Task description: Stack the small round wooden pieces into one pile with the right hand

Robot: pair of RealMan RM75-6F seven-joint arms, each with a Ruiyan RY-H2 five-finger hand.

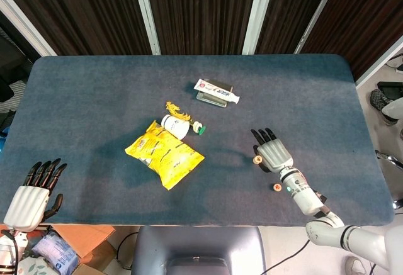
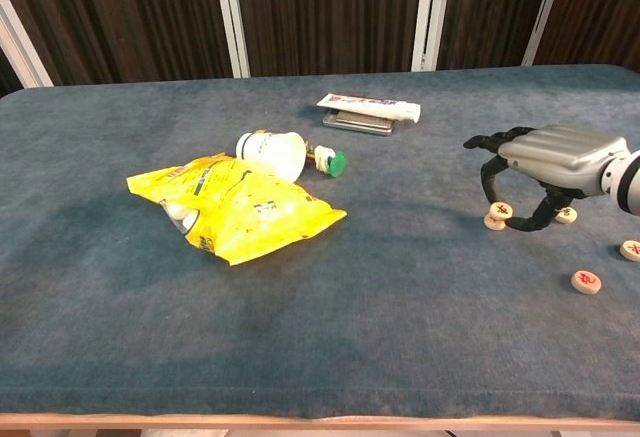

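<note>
Right hand (image 2: 553, 157) fingers (image 2: 492, 179) pinch a pale, red-marked wooden piece (image 2: 501, 211) above another piece (image 2: 494, 222).

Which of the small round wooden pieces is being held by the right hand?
The wooden piece pinched in the fingers of the right hand, just above another piece. The other pieces lie flat and untouched on the table.

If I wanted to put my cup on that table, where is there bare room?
The table left of the yellow bag is bare, as is the far right corner beyond the toothpaste. It is crowded around the right hand and the wooden pieces.
</note>
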